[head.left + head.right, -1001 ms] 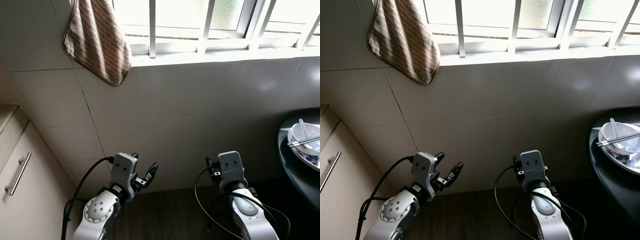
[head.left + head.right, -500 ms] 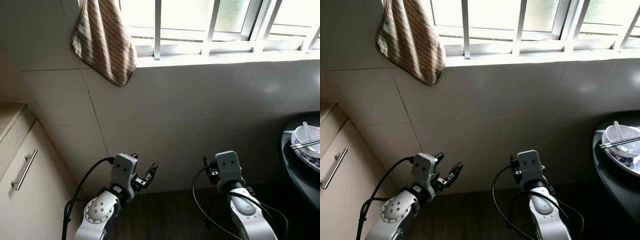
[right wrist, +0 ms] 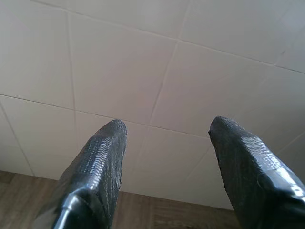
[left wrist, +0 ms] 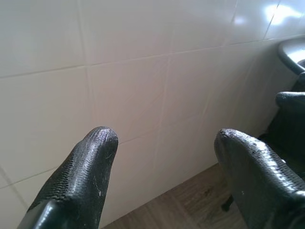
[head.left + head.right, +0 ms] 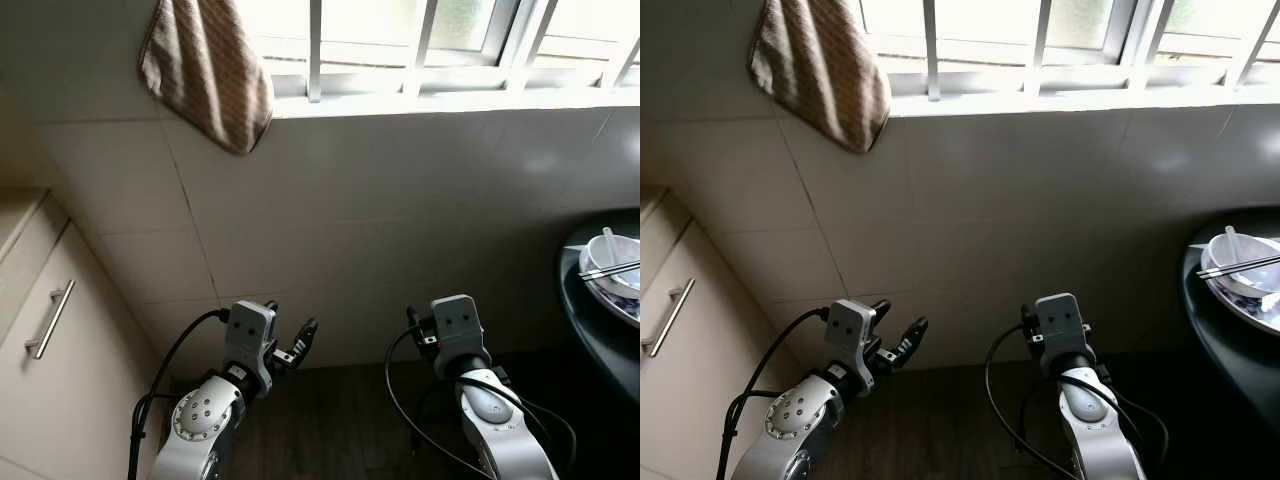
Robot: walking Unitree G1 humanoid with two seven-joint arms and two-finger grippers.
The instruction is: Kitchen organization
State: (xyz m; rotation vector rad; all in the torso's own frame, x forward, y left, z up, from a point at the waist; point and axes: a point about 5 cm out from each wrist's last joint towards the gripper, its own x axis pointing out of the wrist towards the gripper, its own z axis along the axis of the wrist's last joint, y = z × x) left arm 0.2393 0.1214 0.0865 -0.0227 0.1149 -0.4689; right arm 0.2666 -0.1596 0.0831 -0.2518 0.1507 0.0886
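Two grippers, both idle & spread apart, gripping nothing, aimed at the tiled wall (image 5: 400, 200). Left gripper (image 4: 164, 143) sits low at approx 7 o'clock, right gripper (image 3: 167, 138) at approx 5 o'clock. Task stuff: white bowl (image 5: 610, 275) w/ chopsticks (image 5: 608, 270) across it and a spoon, on the dark round table (image 5: 585, 330), out at 3 o'clock. Chopsticks' long axis runs roughly 8-to-2. Right arm is clearly nearer; I'd expect a turn leftward before any reach. Striped towel (image 5: 210, 70) hangs at 11 o'clock, well apart.
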